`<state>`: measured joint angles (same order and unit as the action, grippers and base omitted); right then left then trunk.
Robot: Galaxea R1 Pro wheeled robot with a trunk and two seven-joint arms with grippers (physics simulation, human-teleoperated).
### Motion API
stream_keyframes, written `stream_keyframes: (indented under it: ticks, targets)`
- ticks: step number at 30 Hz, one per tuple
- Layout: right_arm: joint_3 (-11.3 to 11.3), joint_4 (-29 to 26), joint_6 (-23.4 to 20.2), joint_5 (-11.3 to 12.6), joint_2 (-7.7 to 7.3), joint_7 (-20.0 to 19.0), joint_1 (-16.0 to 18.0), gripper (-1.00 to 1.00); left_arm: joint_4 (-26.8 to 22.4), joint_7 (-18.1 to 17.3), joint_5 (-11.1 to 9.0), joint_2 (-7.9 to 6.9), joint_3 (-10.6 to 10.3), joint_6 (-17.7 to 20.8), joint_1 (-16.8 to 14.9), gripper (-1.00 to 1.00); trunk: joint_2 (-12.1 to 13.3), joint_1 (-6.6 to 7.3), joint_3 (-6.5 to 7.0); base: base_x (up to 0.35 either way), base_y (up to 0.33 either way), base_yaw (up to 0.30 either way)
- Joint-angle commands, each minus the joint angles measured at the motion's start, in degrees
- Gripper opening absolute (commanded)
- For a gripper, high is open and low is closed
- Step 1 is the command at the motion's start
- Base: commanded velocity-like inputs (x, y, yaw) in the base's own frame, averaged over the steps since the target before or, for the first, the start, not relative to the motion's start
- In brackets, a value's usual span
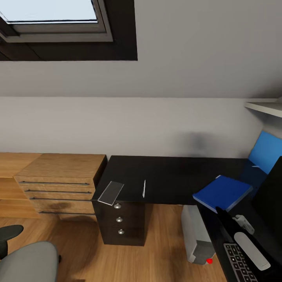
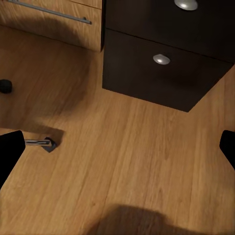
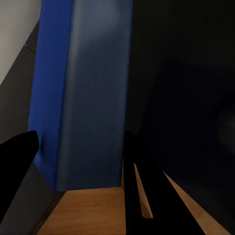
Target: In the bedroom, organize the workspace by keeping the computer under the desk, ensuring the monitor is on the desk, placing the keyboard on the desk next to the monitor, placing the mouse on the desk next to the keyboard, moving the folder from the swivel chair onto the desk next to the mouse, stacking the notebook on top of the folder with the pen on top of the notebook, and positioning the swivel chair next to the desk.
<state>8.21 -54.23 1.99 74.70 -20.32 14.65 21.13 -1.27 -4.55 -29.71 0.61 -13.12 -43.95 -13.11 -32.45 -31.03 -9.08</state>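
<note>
A grey swivel chair (image 1: pixel 27 260) sits low at the left on the wood floor. On the black desk (image 1: pixel 172 176) lie a grey notebook (image 1: pixel 111 192) overhanging the front-left corner and a thin white pen (image 1: pixel 144 188), its long axis running front to back. Further right, the blue folder (image 1: pixel 222 192) is held over the desk's inner corner, angled diagonally. The right gripper (image 3: pixel 78 181) has its fingers spread around the folder's edge; the left gripper (image 2: pixel 117 147) hangs with fingers apart over the floor.

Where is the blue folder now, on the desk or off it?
Off it. The blue folder is between the right gripper's fingers, held over the black desk's inner corner.
</note>
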Motion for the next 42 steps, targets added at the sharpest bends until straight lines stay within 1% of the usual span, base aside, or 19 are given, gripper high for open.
stream_keyframes:
  ticks: [1,7,13,18,20,23,25,30,34,39,42]
  targets:
    - [0.22,-0.05,0.21,0.42,-0.08,0.36,0.05,-1.0,0.06,-0.47,-0.61,0.01,-0.15,-0.17,-0.06,1.0,-0.09,-0.02,-0.1,0.004,0.0,0.0]
    - [0.18,0.93,0.2,0.46,-0.04,0.37,0.05,-1.0,0.04,-0.46,-0.61,0.07,-0.15,-0.11,-0.07,1.0,-0.09,-0.02,-0.1,0.001,0.0,0.0]
    - [0.09,1.46,0.27,0.53,0.01,0.38,0.05,-1.0,0.03,-0.46,-0.61,0.09,-0.14,-0.09,-0.07,1.0,-2.5,-1.34,-1.18,0.0,0.0,0.0]
    - [0.04,1.49,0.29,0.68,0.02,0.38,0.05,-1.0,0.03,-0.46,-0.61,0.09,-0.15,-0.08,-0.07,1.0,-2.5,-1.34,-1.18,0.0,0.0,0.0]
    - [-0.42,1.49,0.25,1.35,0.02,0.38,0.05,-1.0,0.03,-0.46,-0.61,0.15,-0.15,-0.1,-0.07,1.0,-2.9,-1.56,-1.36,0.0,0.0,0.0]
    - [-2.1,1.49,0.21,2.23,0.02,0.38,0.05,-1.0,0.03,-0.46,-0.61,0.36,-0.09,-0.16,-0.06,1.0,-4.1,-2.22,-1.9,0.0,0.0,0.0]
    - [-2.56,1.49,0.21,2.39,0.02,0.38,0.05,-1.0,0.03,-0.46,-0.61,0.48,-0.07,-0.12,-0.07,1.0,-4.1,-2.22,-1.9,0.0,0.0,0.0]
    - [-2.83,1.5,0.14,2.46,0.02,0.38,0.05,-1.0,0.03,-0.46,-0.61,0.53,-0.08,-0.09,-0.07,1.0,-4.1,-2.22,-1.9,0.0,0.0,0.0]
    - [-2.85,1.5,0.12,2.48,0.02,0.37,0.05,-1.0,0.03,-0.46,-0.61,0.58,-0.08,-0.09,-0.07,1.0,-5.71,-3.1,-2.62,0.0,0.0,0.0]
    - [-2.85,1.51,0.12,2.49,0.02,0.37,0.05,-1.0,0.03,-0.47,-0.61,0.54,-0.07,-0.09,-0.07,1.0,-5.71,-3.1,-2.62,0.0,0.0,0.0]
    - [-2.83,1.57,0.12,2.54,0.02,0.37,0.05,-1.0,0.03,-0.46,-0.61,0.53,-0.06,-0.1,-0.07,1.0,-6.91,-3.76,-3.15,0.0,0.0,0.0]
